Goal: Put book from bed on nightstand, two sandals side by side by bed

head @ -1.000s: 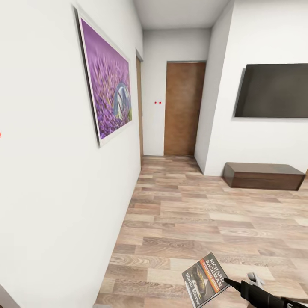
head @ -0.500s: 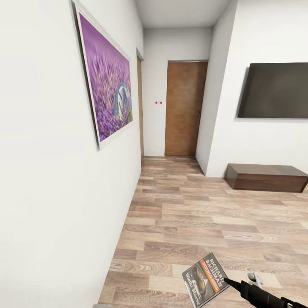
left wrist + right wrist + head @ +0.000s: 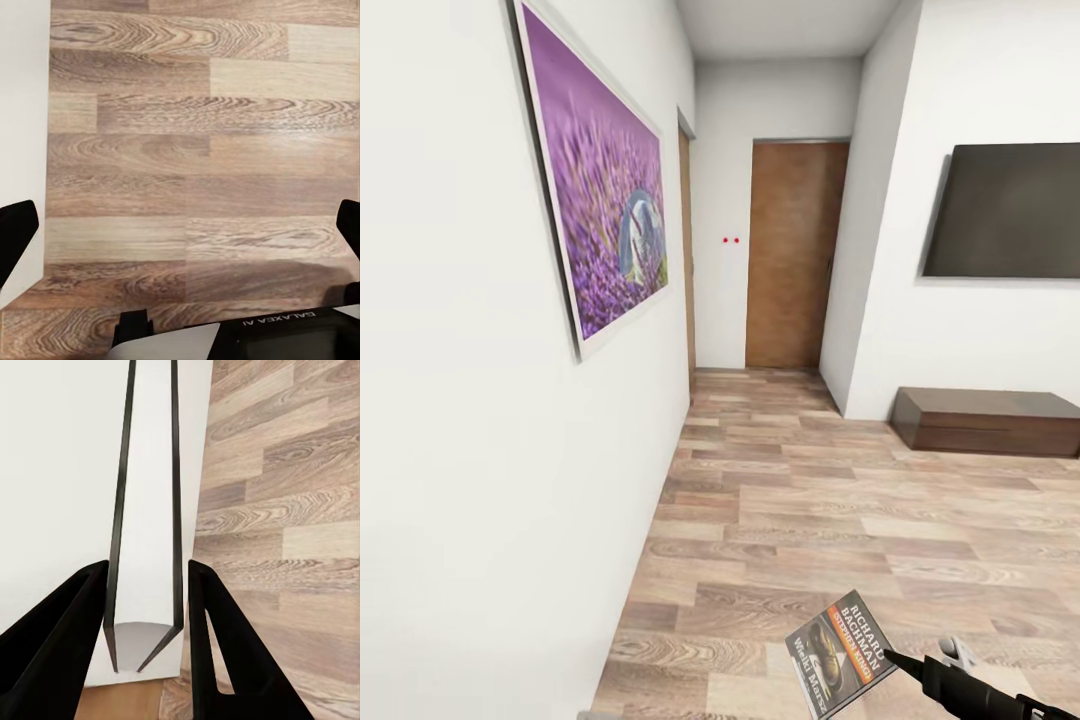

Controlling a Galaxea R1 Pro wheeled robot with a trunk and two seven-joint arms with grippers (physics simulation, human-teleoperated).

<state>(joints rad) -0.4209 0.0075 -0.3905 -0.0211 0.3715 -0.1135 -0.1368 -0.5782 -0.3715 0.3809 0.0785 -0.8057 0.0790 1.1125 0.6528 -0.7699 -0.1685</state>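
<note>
book pinched by its edge in your right gripper, over wood floor. your left gripper spread wide, nothing between fingers.

a home hallway: white walls, wood-plank floor, a purple flower painting, a brown door, a wall-mounted tv above a low dark cabinet.

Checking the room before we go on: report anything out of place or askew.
Nothing spilled or damaged. The one thing off its usual place is the book, carried tilted above the wooden floor in the right gripper, which grips its edge. The purple picture hangs straight.
</note>
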